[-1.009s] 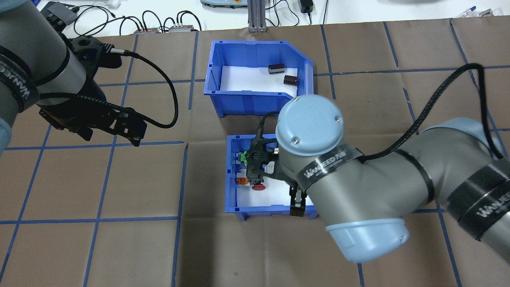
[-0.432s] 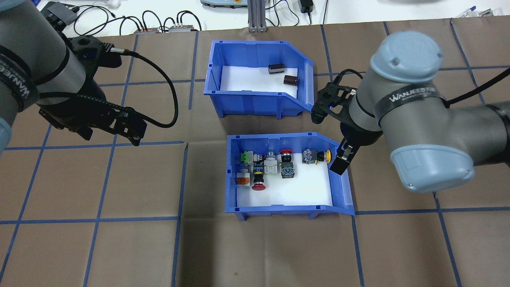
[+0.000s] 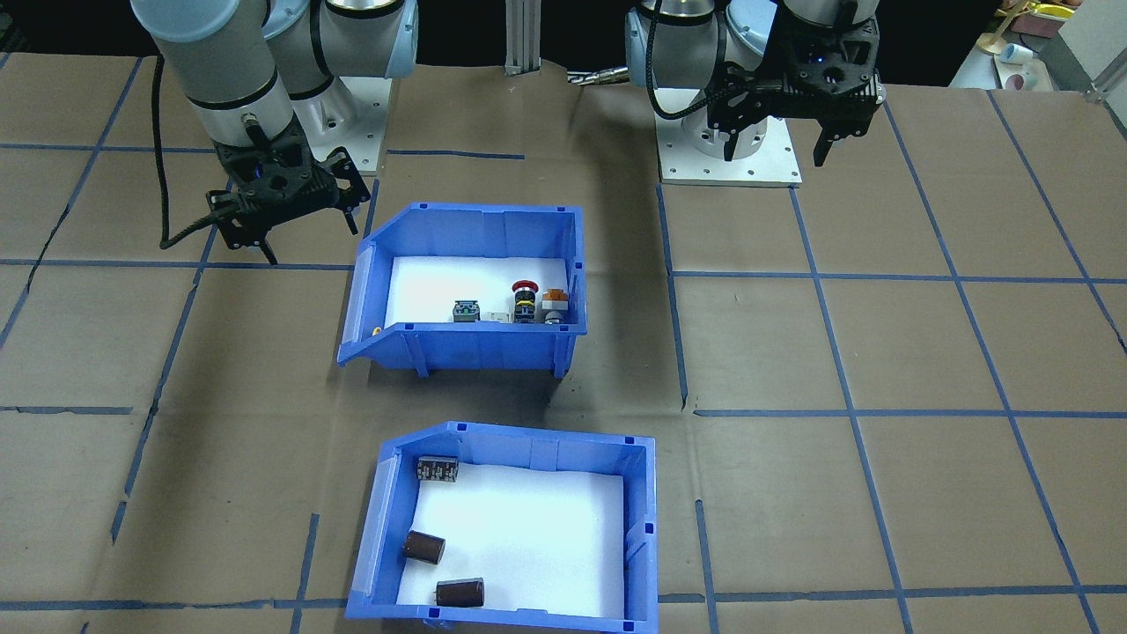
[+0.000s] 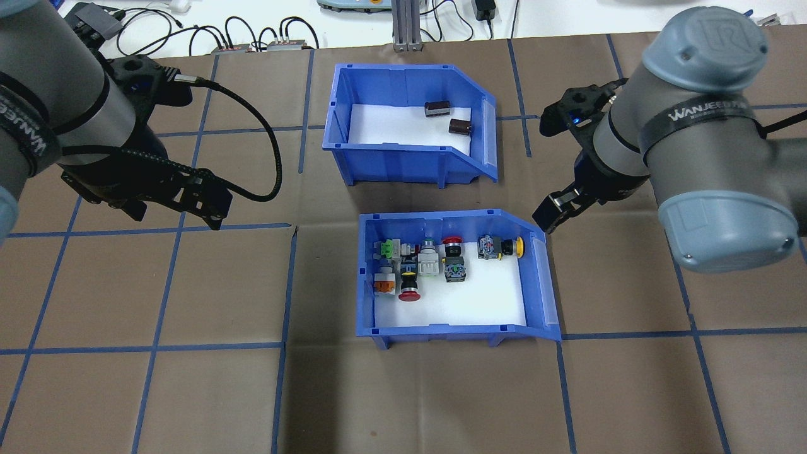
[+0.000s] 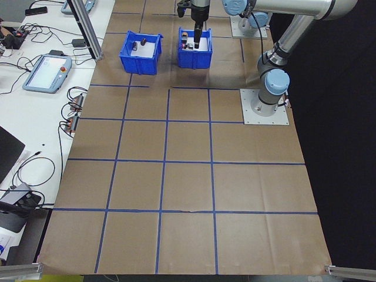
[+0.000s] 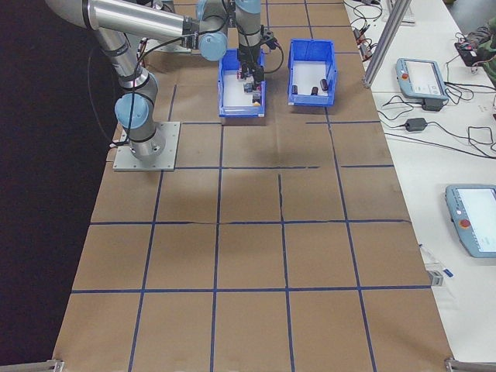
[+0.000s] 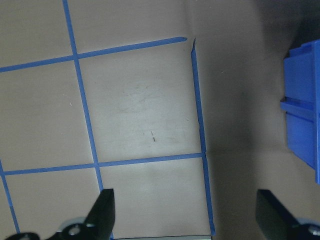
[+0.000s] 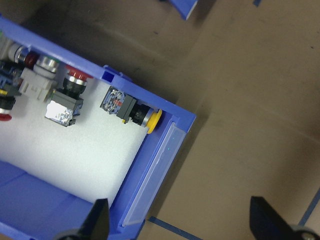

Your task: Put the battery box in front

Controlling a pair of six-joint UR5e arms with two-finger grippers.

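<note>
The right claw (image 4: 555,211) hangs with its fingers spread and nothing between them, just off the sloped corner of the switch bin (image 4: 542,277); its wrist view looks down on that bin's clear label strip and a yellow-capped push-button (image 8: 131,112). The left claw (image 4: 189,202) is also spread and empty, hovering above bare brown paper well to the side of both bins, with only a blue bin corner at the edge of its wrist view.

The battery box (image 4: 391,161) sits on the counter (image 4: 189,391) on the far side of the switch bin from the robot, the two apart with a strip of paper between them. In the front-facing view the battery box (image 3: 638,528) is the nearer one, at the bottom of the picture. On its white floor lie two dark brown cylinders (image 3: 423,547) toward the cut-away side, and a dark ridged block (image 3: 438,468) rests against a wall near a corner.

The switch bin holds a cluster of colourful buttons (image 4: 419,261) along one side: red, green, orange and yellow caps among grey bodies. Blue tape lines (image 4: 157,347) cross the paper in a grid.
</note>
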